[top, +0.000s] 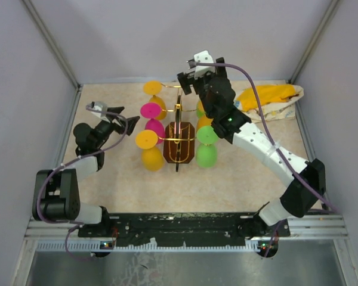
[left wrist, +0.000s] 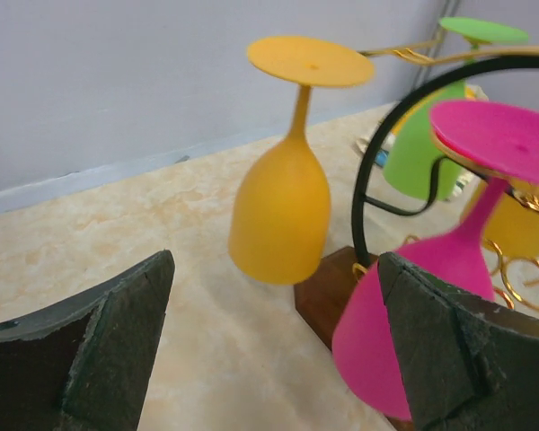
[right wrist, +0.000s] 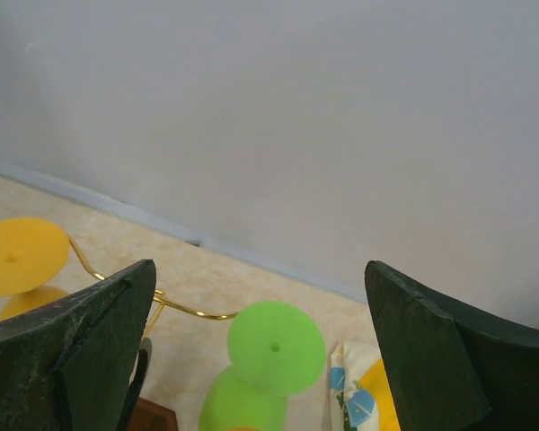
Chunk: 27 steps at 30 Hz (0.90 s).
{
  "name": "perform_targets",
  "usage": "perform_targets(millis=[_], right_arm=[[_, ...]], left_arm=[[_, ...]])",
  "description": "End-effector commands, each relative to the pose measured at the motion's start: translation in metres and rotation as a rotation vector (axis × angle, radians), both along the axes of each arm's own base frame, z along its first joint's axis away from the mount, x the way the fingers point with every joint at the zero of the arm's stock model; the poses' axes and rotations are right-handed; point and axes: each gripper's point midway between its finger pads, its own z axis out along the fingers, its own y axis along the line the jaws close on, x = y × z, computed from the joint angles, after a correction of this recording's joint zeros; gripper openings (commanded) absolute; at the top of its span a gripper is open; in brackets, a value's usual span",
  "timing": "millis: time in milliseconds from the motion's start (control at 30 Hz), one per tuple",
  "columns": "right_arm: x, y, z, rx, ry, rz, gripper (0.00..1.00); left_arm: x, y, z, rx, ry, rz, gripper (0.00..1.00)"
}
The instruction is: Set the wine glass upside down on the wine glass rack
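1. Left gripper (top: 120, 122) is spread open and empty, with nothing between its fingers.
2. A magenta wine glass (top: 153, 126) hangs upside down on the wine glass rack (top: 179, 143), just ahead of that gripper's right finger. It is likely the placed one, but I cannot tell for sure.
3. Progress: every glass seen is inverted on the rack and none is in hand. Placing looks done; only backing off is left.
4. Right gripper (top: 194, 76) is open and empty, with the rack's far side below it.
5. The left wrist view shows the magenta foot seated on a gold loop, with a yellow glass (left wrist: 283, 211) ahead. The right wrist view shows a green glass (right wrist: 274, 341) below its fingers. Only the top view shows both arms and the yellow cloth (top: 268, 98) right of the right gripper.
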Motion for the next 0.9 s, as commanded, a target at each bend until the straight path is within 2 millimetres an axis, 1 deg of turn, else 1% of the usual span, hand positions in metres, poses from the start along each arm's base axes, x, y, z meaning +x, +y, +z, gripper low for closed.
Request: perform_targets(millis=[0,67,167,200,300,400,467,533,600,700,867], right_arm=[[0.007,-0.023,0.017,0.102,0.020,-0.054,0.99],[0.009,-0.031,0.015,0.118,0.033,-0.072,0.99],[0.013,-0.044,0.012,0.122,0.049,-0.112,0.99],[0.015,-0.050,0.011,0.123,0.055,-0.131,0.99],[0.020,-0.069,0.006,0.138,0.079,-0.189,0.99],[0.025,-0.094,-0.003,0.172,0.121,-0.246,0.99],[0.028,-0.117,-0.008,0.195,0.139,-0.298,0.99],[0.027,-0.135,-0.014,0.205,0.148,-0.341,0.99],[0.025,-0.148,-0.020,0.209,0.155,-0.367,0.99],[0.022,-0.161,-0.022,0.214,0.152,-0.389,0.99],[0.021,-0.163,-0.022,0.211,0.151,-0.391,0.99]], left_arm=[[0.027,0.020,0.002,-0.003,0.143,0.128,1.00],[0.036,0.026,0.002,-0.001,0.192,0.167,1.00],[0.047,0.035,-0.001,-0.007,0.270,0.228,1.00],[0.049,0.038,-0.004,-0.012,0.292,0.246,1.00],[0.053,0.046,-0.002,-0.040,0.311,0.298,1.00],[0.052,0.048,0.000,-0.052,0.309,0.315,1.00],[0.051,0.047,0.004,-0.051,0.301,0.307,1.00],[0.052,0.046,0.004,-0.049,0.309,0.303,1.00],[0.053,0.046,0.005,-0.048,0.318,0.304,1.00],[0.054,0.047,0.007,-0.048,0.314,0.308,1.00],[0.052,0.044,0.013,-0.048,0.295,0.288,1.00]])
